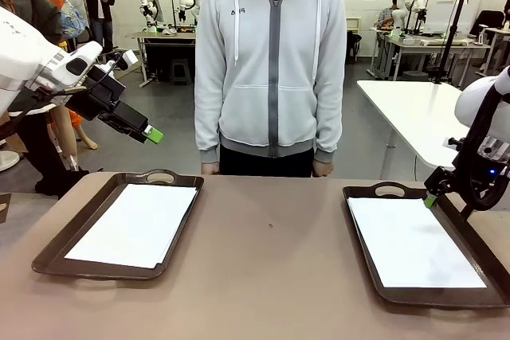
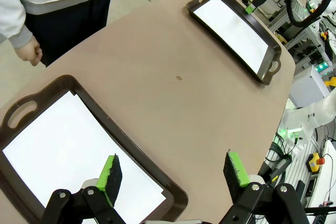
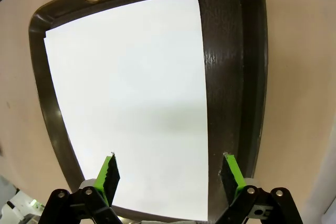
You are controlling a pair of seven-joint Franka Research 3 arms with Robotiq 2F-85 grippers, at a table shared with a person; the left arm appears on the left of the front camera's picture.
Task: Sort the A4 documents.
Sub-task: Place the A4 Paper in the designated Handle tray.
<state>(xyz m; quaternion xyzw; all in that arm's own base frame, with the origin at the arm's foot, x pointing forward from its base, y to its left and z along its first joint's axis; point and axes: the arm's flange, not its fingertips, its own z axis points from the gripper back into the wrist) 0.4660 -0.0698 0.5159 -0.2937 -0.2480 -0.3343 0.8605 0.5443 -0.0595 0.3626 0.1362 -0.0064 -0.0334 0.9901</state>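
**Two trays, two paper stacks, both grippers released**

On the brown surface you have wide bare room between the two dark brown handled trays, one near each side edge. The left tray and the right tray have raised rims and cut-out handles; the right one's floor looks grained. Each holds a thin, flat, slightly offset stack of plain white A4 documents: the left stack and the right stack. Your left gripper hangs raised over the left tray's near corner, fingers spread, holding nothing. Your right gripper hovers just above the right stack's edge, fingers spread and empty. A person stands at the far edge.
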